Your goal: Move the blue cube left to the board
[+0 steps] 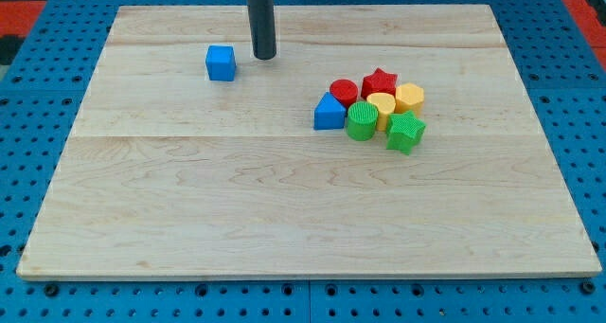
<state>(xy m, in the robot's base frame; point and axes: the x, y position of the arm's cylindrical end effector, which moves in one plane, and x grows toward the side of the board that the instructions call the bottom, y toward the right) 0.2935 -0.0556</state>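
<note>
The blue cube (221, 63) sits on the wooden board (284, 190) in the upper left part of the view. My tip (264, 56) is just to the cube's right, a small gap apart from it, at about the same height in the view. The dark rod comes down from the view's top.
A cluster of blocks lies right of centre: a blue triangular block (329, 112), a red cylinder (343, 91), a red star (380, 81), two yellow blocks (382, 105) (409, 98), a green cylinder (361, 121) and a green star-like block (405, 132). Blue pegboard (38, 124) surrounds the board.
</note>
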